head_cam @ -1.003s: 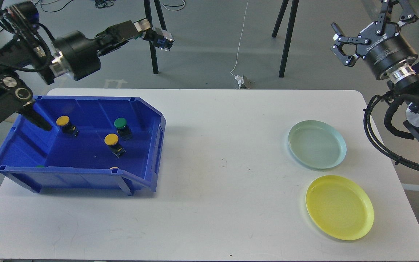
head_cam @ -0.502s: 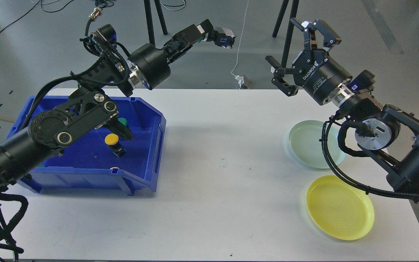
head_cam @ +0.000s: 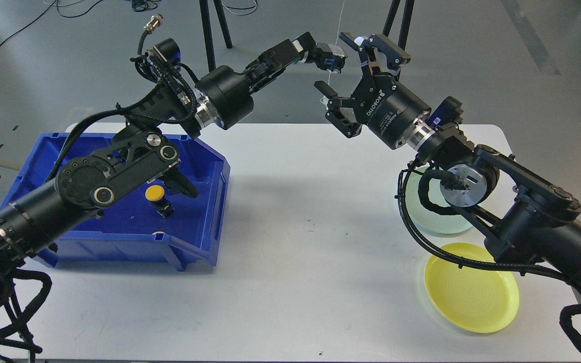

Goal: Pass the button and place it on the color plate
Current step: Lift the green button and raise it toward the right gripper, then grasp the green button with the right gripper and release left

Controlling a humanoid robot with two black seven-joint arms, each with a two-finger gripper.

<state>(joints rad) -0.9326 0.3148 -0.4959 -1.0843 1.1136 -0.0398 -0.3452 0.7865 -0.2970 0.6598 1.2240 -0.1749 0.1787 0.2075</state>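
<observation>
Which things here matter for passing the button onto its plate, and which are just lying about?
Job: button in left gripper, right gripper, yellow plate, pale green plate, blue bin.
Lying about: floor cable, stand legs.

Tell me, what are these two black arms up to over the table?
The left pincer holds a small button in the air above the table's far edge. The right pincer, wide open, sits right beside it, seemingly about to take it. A yellow button waits in the blue bin; the yellow plate is empty.
</observation>
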